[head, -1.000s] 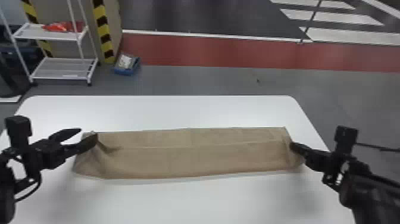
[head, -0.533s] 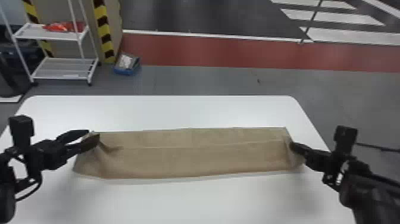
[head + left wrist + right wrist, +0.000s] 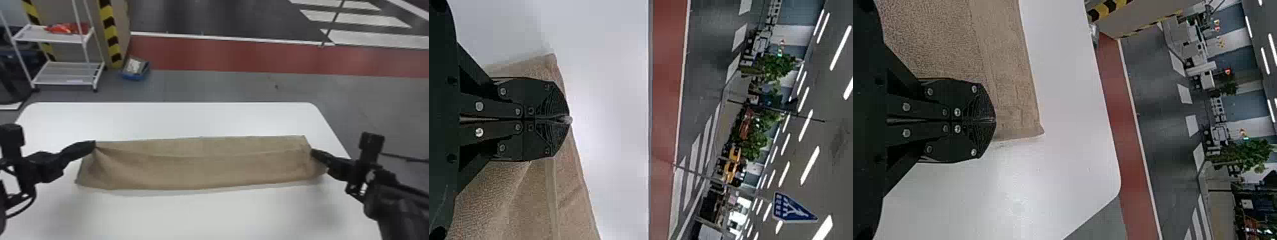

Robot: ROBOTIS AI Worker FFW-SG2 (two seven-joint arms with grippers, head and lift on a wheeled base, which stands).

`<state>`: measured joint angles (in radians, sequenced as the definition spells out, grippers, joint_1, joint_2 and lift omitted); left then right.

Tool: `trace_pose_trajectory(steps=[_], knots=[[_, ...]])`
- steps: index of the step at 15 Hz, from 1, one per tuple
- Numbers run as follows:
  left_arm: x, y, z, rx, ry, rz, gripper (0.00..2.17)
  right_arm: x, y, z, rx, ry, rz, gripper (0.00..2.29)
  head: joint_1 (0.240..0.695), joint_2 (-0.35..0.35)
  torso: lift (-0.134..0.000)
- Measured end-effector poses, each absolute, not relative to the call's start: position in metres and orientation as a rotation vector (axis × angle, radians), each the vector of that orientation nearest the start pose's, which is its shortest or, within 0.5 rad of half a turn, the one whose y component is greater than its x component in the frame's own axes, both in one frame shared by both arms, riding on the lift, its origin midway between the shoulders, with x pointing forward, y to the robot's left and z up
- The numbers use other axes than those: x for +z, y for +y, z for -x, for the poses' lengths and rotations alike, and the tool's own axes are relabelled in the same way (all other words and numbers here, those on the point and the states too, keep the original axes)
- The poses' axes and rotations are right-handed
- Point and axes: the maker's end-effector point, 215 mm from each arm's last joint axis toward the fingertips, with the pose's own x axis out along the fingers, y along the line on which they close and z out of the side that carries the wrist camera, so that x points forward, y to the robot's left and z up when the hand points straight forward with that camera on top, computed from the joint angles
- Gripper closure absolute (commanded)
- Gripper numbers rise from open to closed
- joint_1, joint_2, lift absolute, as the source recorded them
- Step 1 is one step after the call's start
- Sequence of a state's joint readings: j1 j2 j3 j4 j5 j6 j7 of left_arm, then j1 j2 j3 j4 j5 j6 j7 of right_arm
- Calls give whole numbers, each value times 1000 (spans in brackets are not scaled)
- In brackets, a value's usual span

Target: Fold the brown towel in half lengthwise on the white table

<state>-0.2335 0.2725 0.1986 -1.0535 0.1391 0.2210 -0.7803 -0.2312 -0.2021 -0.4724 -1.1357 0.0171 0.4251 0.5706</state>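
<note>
Both black fingers of the left claw are pressed together at middle left of the head view, nipping a small tuft of cloth that draws soft creases into the towel's corner. At middle right, the right claw is likewise closed on cloth, its tapered tips at the other short end. In the wrist views the fingers meet along a straight line, their blunt, angular tips finely ridged and their flat plates dotted with round screw heads.

Between them lies the brown, finely napped towel, a long strip stretched across the middle of the frame on the smooth white table with rounded corners. One layer overlaps another; its edge runs between the two claws, leaving a flatter band of fabric beyond it. The side nearer the bottom of the frame bows gently, and the lower left corner flares out.

At upper left stands a white metal rack with wire-like shelves, beside yellow-and-black diagonal striping. A matte red floor band crosses the upper part.
</note>
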Motion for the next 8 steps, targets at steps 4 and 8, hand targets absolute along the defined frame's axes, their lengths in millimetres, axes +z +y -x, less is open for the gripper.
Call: trace_pose_trajectory(steps=[4, 8], knots=[[-460, 364, -547, -310, 413, 263, 1723, -477, -449, -571, 78, 436, -206, 1447, 695, -91, -57], [-447, 379, -524, -247, 438, 317, 1723, -451, -455, -582, 83, 371, -188, 1443, 695, -77, -57]])
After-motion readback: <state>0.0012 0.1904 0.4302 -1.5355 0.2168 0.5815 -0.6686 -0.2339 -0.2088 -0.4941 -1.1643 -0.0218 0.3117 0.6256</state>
